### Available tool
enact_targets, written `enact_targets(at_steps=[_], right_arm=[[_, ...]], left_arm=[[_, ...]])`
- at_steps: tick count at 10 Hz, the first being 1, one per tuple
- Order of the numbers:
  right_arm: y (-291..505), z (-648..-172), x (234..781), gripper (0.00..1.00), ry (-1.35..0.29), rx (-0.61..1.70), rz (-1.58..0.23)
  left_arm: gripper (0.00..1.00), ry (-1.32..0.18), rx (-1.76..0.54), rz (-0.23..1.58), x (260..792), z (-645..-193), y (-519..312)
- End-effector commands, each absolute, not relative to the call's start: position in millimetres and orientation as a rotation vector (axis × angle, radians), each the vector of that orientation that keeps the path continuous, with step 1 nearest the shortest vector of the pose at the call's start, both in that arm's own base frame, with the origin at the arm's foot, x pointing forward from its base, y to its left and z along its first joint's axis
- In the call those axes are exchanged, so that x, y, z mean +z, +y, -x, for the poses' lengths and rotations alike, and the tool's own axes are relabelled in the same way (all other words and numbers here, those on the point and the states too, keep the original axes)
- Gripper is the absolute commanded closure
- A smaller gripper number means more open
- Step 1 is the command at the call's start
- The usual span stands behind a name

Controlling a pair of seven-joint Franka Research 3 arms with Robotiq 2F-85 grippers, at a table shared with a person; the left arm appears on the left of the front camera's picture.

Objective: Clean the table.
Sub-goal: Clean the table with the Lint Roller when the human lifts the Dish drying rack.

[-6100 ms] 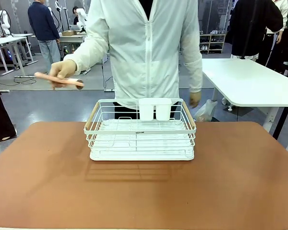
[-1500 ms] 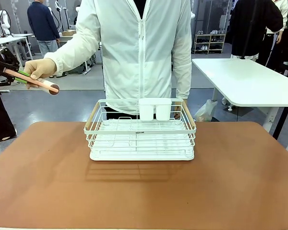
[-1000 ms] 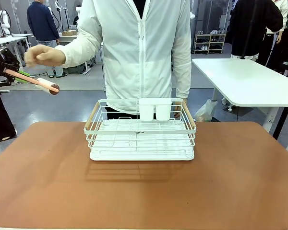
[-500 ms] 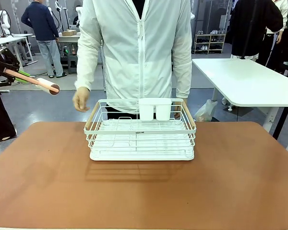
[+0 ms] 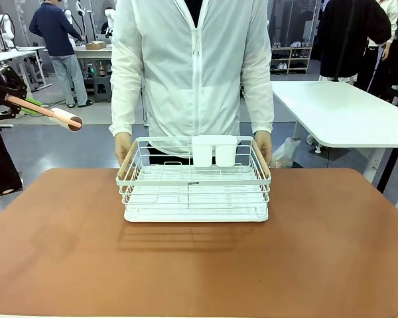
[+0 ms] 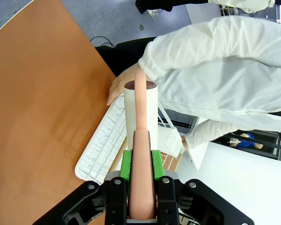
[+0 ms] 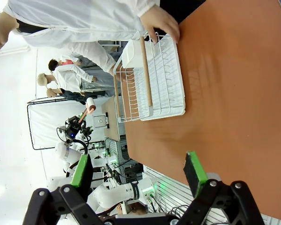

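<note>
The table point(image 5: 199, 265) has a reddish-brown top, with a white wire rack point(image 5: 196, 185) at its far middle. My left gripper point(image 5: 16, 101) hangs in the air past the table's left end, shut on the pink handle of a lint roller point(image 5: 65, 119) whose white roll points toward the rack. In the left wrist view the green pads point(image 6: 126, 164) clamp the handle, and the roll point(image 6: 140, 105) stands over the rack point(image 6: 100, 145) and table point(image 6: 33, 93). My right gripper point(image 7: 136, 171) is open and empty above the table point(image 7: 234, 93), well short of the rack point(image 7: 161, 79).
The person stands at the far side with one hand point(image 5: 123, 146) on the rack's left end and the other hand point(image 5: 263, 146) on its right end. Two white cups point(image 5: 214, 151) hang at the rack's far rim. A white-topped table point(image 5: 345, 112) stands at the back right.
The person let go of the lint roller, leaving it in my left gripper, and lowered that hand to the rack's left end. Both of the person's hands now rest on the rack.
</note>
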State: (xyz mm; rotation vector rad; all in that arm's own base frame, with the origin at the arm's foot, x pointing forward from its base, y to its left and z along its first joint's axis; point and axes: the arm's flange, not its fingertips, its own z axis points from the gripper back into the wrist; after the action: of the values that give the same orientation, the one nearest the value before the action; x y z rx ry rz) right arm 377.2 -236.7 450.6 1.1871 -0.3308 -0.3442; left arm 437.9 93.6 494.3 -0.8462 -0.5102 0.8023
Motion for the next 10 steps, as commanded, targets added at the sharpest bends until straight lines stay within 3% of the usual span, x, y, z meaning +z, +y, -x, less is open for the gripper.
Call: enact_targets(at_steps=[1,10], right_arm=[[-236.3,-376.7,453.2,0.0,-0.333,-0.344,-1.198],[-236.3,-376.7,453.2,0.0,-0.333,-0.344,-1.198]], left_arm=[[0.95,-0.51,0.799,0.842,495.6,-437.6,93.8],[0.95,-0.51,0.799,0.842,495.6,-437.6,93.8]])
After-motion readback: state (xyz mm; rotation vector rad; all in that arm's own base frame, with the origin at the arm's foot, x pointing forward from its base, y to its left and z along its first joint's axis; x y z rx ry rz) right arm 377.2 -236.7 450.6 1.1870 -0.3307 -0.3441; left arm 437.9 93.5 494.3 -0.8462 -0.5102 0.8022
